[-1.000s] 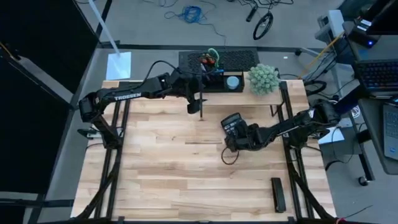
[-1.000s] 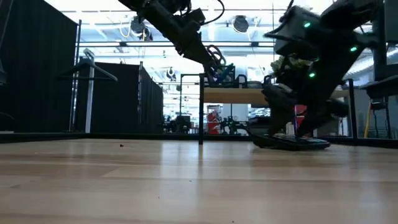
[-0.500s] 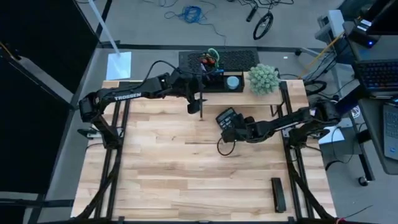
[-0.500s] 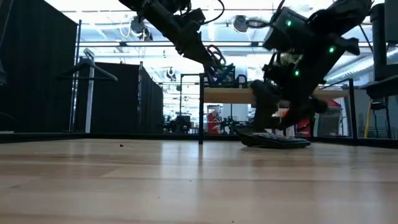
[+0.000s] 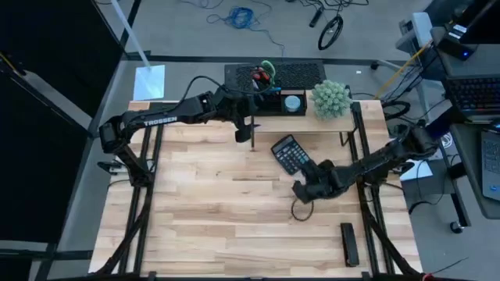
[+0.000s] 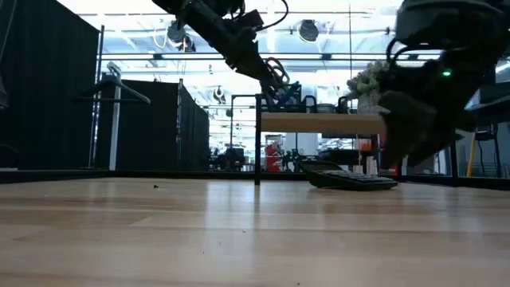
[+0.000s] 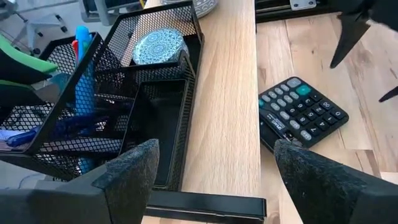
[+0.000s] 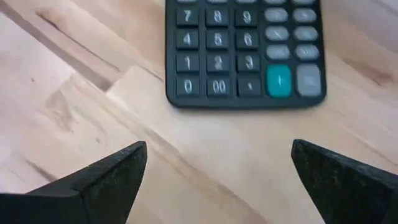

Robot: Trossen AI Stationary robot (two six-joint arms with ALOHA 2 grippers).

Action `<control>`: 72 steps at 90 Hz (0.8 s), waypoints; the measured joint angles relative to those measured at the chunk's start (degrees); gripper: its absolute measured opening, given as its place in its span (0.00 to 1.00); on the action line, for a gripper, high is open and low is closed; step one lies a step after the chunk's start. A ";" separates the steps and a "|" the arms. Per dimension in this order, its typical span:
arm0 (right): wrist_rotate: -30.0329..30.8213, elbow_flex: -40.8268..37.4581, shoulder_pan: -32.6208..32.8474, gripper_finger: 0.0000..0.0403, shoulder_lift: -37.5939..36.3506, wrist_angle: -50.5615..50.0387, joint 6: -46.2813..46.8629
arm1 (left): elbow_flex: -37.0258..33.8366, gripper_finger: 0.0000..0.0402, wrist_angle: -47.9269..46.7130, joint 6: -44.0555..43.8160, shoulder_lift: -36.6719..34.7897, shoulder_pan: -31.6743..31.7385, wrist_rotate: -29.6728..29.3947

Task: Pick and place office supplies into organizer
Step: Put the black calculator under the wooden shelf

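The black mesh organizer (image 5: 269,99) stands on the wooden shelf riser (image 7: 227,93) at the table's far side. In it are a round blue-grey disc (image 7: 158,46), blue pens (image 7: 83,59) and scissors with red and green handles (image 5: 264,72). My left gripper (image 7: 224,180) hovers open just in front of the organizer, above the riser's near edge (image 5: 244,125). My right gripper (image 5: 301,190) is open over bare table, near and right of the black calculator (image 5: 291,152), which lies flat on the table.
A fuzzy green plant ball (image 5: 330,98) sits on the riser right of the organizer. The riser's dark leg (image 5: 254,134) stands beside my left gripper. A slim black object (image 5: 349,243) lies near the table's near right corner. Bare wood spreads across the middle and left.
My right gripper first went toward the table's left and far edge at the calculator, which slid a little that way. It then drew back toward the near right, leaving the calculator flat on the table. My left arm has kept still.
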 joint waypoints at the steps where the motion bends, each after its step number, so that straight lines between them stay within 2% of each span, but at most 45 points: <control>1: 0.33 0.00 0.14 0.95 0.16 -0.16 0.35 | 0.00 0.77 0.08 0.00 0.00 -0.01 0.01; 13: 2.94 0.00 -0.01 0.95 3.87 0.05 2.38 | 0.00 0.77 0.47 0.00 0.00 -0.01 0.03; 34: 4.54 0.12 -1.57 0.95 11.26 7.47 -0.77 | 0.00 0.77 0.55 -0.02 0.00 -0.01 0.23; 51: 6.24 0.11 -4.18 0.95 12.50 12.98 -2.24 | 0.00 0.77 0.57 -0.02 0.00 0.00 0.24; 72: 6.22 0.05 -9.15 0.95 12.65 18.94 -10.61 | 0.00 0.77 0.78 -0.02 0.00 -0.01 0.24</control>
